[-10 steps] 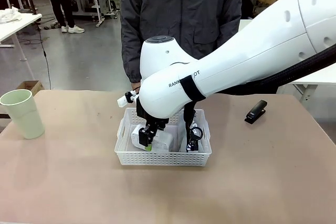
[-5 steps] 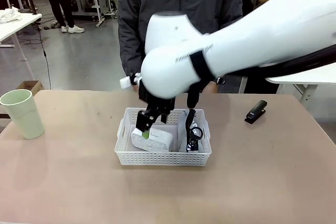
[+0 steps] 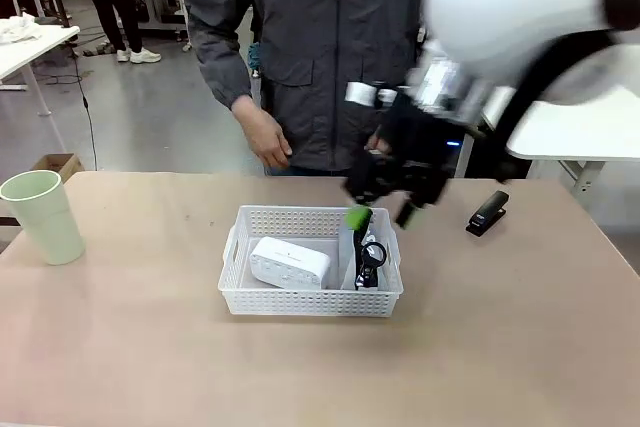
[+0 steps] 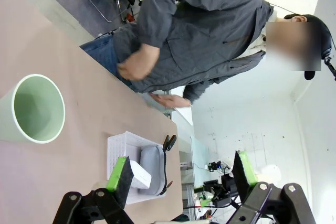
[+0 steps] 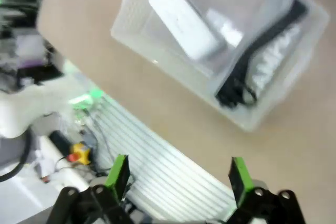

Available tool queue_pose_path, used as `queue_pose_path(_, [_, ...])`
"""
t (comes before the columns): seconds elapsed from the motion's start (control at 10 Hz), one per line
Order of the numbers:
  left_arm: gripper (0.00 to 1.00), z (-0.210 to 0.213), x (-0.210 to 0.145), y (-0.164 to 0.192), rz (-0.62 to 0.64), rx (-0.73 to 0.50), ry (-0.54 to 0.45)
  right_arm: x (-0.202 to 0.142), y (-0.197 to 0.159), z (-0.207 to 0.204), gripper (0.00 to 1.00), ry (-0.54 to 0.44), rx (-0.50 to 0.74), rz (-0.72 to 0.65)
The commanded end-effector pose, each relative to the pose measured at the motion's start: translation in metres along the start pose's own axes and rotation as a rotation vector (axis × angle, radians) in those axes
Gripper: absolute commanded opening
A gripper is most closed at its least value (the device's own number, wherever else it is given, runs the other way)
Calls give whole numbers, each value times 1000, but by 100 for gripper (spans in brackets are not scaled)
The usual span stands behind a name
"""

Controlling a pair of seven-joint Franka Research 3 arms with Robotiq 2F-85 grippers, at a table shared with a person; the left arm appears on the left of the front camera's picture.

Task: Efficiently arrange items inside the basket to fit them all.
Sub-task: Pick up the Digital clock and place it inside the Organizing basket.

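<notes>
The white basket stands mid-table. A small white box lies in its left half, and the grey pouch with its black strap stands on edge in the right half. My right gripper hovers blurred above the basket's right end, open and empty. Its wrist view looks down on the basket, the box and the pouch past its open right gripper. The black stapler lies on the table to the right. The pale green cup stands far left. My left gripper is open, well back from the cup.
A person in a grey jacket stands at the far side, one hand hanging above the table's far edge behind the basket. Bare tabletop lies in front of the basket and between it and the cup.
My right gripper opened off the white box, rose out of the basket and swung right. The box now lies flat in the basket's left half.
</notes>
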State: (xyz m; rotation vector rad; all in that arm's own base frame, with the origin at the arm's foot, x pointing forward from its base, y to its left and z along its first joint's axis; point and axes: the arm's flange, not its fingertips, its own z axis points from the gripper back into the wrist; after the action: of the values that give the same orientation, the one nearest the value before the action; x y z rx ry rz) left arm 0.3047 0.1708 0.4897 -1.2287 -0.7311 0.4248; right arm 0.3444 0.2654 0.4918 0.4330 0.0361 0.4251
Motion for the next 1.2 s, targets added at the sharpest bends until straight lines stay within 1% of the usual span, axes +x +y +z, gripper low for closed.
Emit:
queue_pose_path(0.0, [100, 0, 0, 0, -15, -17, -3, -57, -56, 19, 100, -94, 166, -103])
queue_pose_path(0.1, [100, 0, 0, 0, -15, -17, -3, -90, -94, 29, 100, -153, 272, -187])
queue_pose_path(0.2, [100, 0, 0, 0, -15, -17, -3, -115, -132, 28, 100, -197, 386, -206])
queue_pose_path(0.3, [100, 0, 0, 0, -15, -17, -3, -137, -170, 17, 100, -220, 487, -289])
queue_pose_path(0.4, [100, 0, 0, 0, -15, -17, -3, -160, -205, 1, 100, -289, 613, -291])
queue_pose_path(0.5, [100, 0, 0, 0, -15, -17, -3, -190, -236, -19, 100, -395, 731, -298])
queue_pose_path(0.6, [100, 0, 0, 0, -15, -17, -3, -214, -257, -39, 100, -493, 807, -352])
queue_pose_path(0.7, [100, 0, 0, 0, -15, -17, -3, -231, -271, -58, 100, -545, 836, -403])
queue_pose_path(0.8, [100, 0, 0, 0, -15, -17, -3, -244, -278, -71, 100, -603, 830, -385])
queue_pose_path(0.9, [100, 0, 0, 0, -15, -17, -3, -252, -283, -82, 100, -665, 808, -346])
queue_pose_path(1.0, [100, 0, 0, 0, -15, -17, -3, -167, -346, 32, 100, -553, 801, -441])
queue_pose_path(1.1, [100, 0, 0, 0, -15, -17, -3, -167, -346, 32, 100, -553, 801, -441])
